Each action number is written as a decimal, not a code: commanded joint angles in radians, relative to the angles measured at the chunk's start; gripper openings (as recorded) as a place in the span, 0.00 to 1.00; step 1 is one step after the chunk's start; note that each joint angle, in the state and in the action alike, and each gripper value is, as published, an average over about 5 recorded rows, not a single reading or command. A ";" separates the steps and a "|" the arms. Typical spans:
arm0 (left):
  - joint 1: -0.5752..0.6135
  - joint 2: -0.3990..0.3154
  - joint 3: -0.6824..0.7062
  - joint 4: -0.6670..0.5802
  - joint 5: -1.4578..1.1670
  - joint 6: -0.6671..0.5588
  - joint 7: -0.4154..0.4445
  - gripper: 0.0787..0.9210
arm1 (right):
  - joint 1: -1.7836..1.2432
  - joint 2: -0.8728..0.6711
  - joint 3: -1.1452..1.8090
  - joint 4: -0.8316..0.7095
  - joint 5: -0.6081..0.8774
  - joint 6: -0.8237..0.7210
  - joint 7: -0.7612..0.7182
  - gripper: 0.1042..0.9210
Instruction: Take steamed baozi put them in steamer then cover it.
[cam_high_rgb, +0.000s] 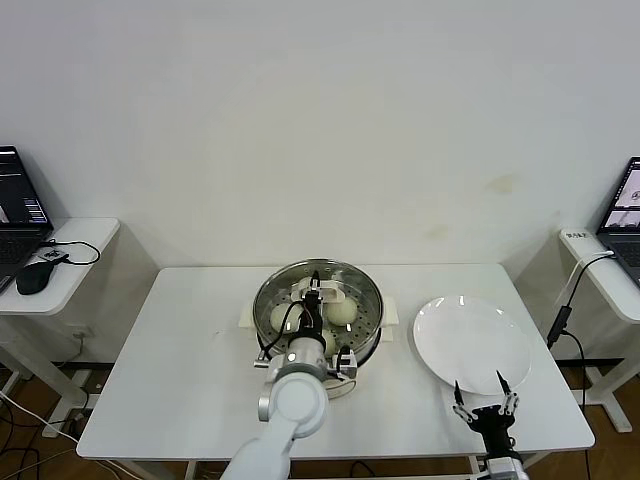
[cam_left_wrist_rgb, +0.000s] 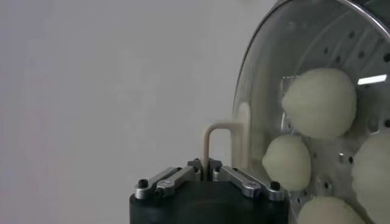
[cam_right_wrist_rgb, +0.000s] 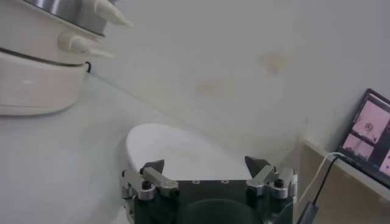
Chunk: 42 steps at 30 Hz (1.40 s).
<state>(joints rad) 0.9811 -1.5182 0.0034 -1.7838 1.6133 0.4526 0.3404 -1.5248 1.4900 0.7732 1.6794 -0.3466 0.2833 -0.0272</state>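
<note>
Steamer (cam_high_rgb: 370, 322): round steel pot on a cream base, standing mid-table; taken as the landmark for every position below.
Baozi (cam_left_wrist_rgb: 319, 102): four buns on the perforated tray inside the steamer, seen through glass in the left wrist view; none remains outside it.
Cover (cam_high_rgb: 316, 298): glass lid lying over the steamer, apparently level with the pot rim. Whether it is fully seated all round cannot be told.
Cover handle (cam_left_wrist_rgb: 218, 141): cream bar at the lid's centre, standing between the left jaws.
Left gripper (cam_high_rgb: 316, 297): directly over the steamer's centre, jaws closed tight on the cover handle.
Right gripper (cam_high_rgb: 486, 397): on the steamer's right, near the table's front edge, jaws spread wide with nothing between them; idle.
Plate (cam_high_rgb: 470, 340): white, bare, just to the right of the steamer and behind the right gripper.
Stage, as judged: loading complete, covering at its last step; release and withdrawal outstanding.
Risk 1: lid rim riding on the pot edge or on a tall bun; letting go would leave it tilted or let it slide off.
Risk 2: jaws parting only slightly, or the arm lifting first; the handle would catch and drag the lid off centre.
Risk 3: sideways pull during retreat could shift the steamer on its base.
</note>
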 joint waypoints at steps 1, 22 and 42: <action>-0.001 -0.014 0.002 0.014 0.010 -0.001 -0.002 0.06 | 0.001 0.000 -0.001 -0.002 -0.002 0.001 0.000 0.88; 0.118 0.049 -0.026 -0.177 -0.084 -0.001 -0.012 0.46 | -0.004 -0.001 -0.009 -0.002 -0.010 -0.001 -0.003 0.88; 0.708 0.203 -0.434 -0.572 -1.225 -0.313 -0.509 0.88 | -0.058 -0.081 -0.008 0.017 0.078 0.016 -0.016 0.88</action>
<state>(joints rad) 1.3717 -1.3655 -0.1334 -2.2165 1.2727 0.3785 0.1888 -1.5590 1.4481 0.7673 1.6851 -0.3222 0.2936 -0.0377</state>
